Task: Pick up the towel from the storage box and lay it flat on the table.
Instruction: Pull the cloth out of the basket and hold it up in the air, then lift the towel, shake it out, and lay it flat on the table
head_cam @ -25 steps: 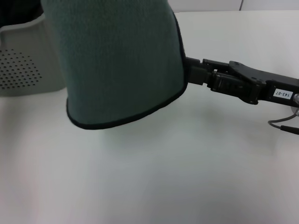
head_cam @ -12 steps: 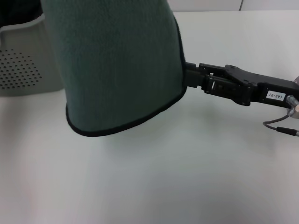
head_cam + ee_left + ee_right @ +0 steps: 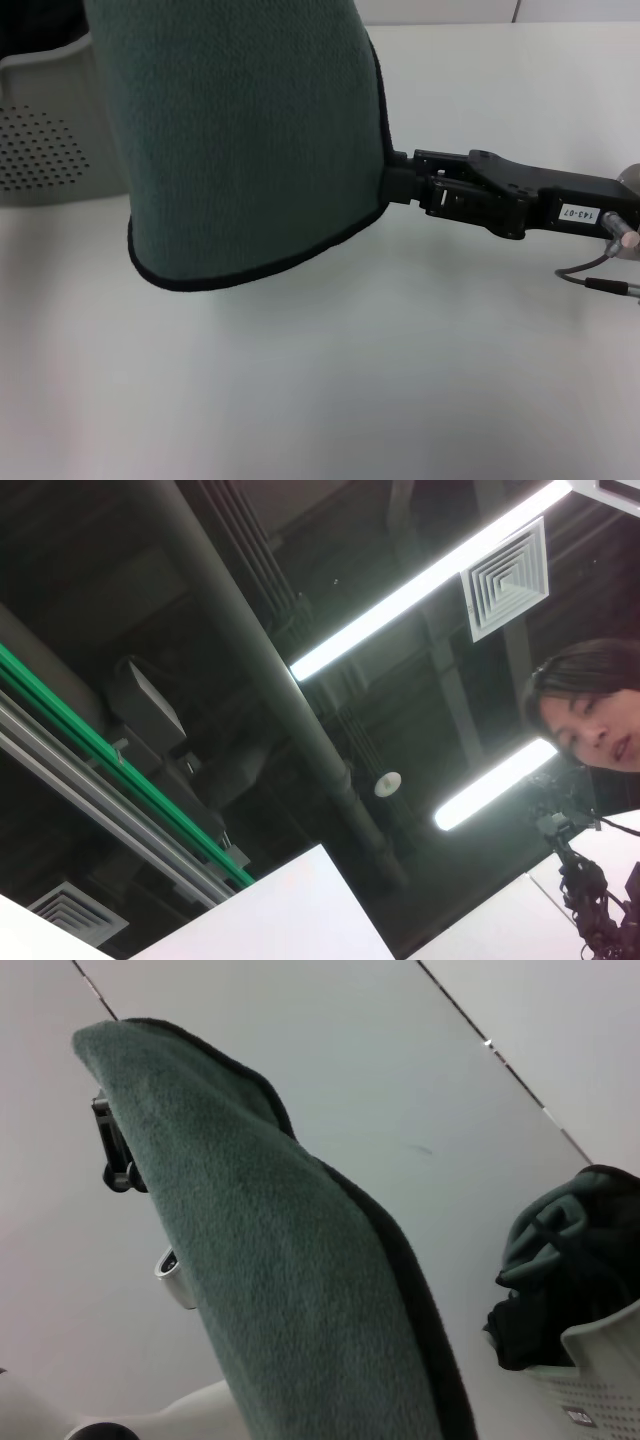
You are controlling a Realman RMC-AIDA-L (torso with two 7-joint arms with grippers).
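Towel [image 3: 250, 150] hanging above bench [image 3: 400, 380], box [image 3: 50, 130] behind. Right hand [image 3: 392, 185] reaching to towel's edge, grip hidden, cannot tell. Left hand not showing.

the towel [image 3: 250, 140] ran off the head view's top edge, covered the right side of the storage box [image 3: 50, 130], and hid the right gripper's fingertips.
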